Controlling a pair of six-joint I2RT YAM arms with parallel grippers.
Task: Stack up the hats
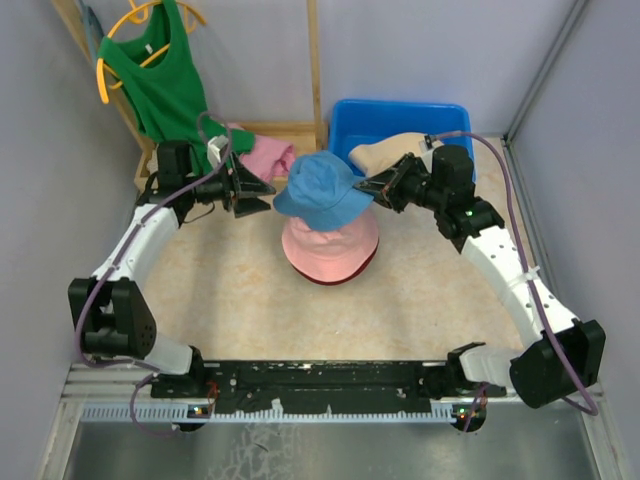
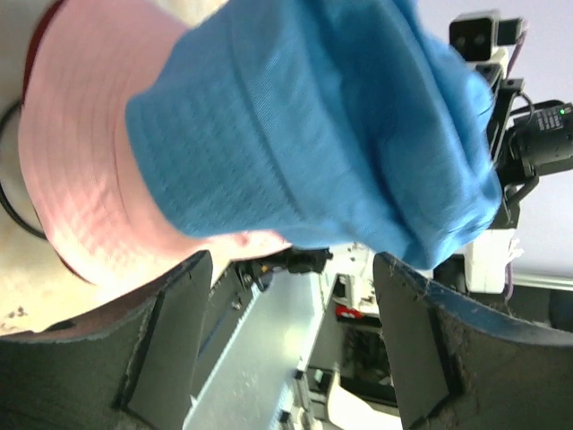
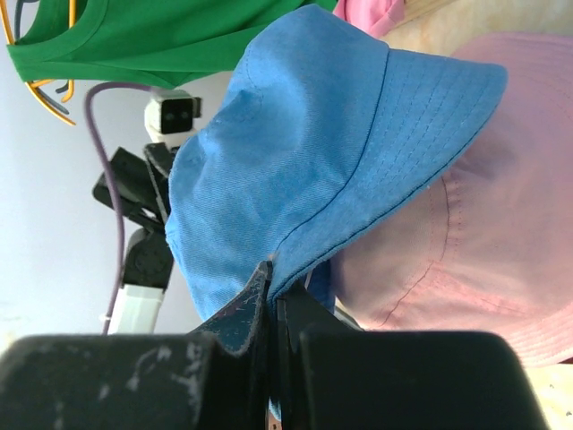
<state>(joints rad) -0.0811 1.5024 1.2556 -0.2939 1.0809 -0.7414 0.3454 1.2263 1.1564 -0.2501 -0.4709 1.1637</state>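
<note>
The table (image 1: 420, 290) lay bare around the middle pile on its near, left and right sides, closed in by walls (image 1: 40, 150) on either hand. The back was crowded. The bin (image 1: 350, 115) stood behind the pile to the right. The shirt (image 1: 155, 70) hung at the back left, with the cloth (image 1: 268, 158) bunched below it.

The task looked about half done. The pink hat (image 1: 325, 250) sat on the red hat (image 1: 325, 281), of which only a dark sliver of brim showed at the near edge. The blue hat (image 1: 320, 188) hung tilted over the pink one, its brim overhanging towards the front and its crown not yet seated. The beige hat (image 1: 385, 152) was in the bin, partly behind the right arm, and remained to be fetched.

The right gripper (image 1: 368, 186) was pinched shut on the blue hat's right brim. The left gripper (image 1: 255, 192) stood just beside that hat's left side, jaws wide apart and holding nothing.

As I judged it, lowering the blue hat had free room straight down. The left gripper had little room behind it, with the cloth and shirt near. The right arm would have to clear the bin's rim to reach the beige hat.
</note>
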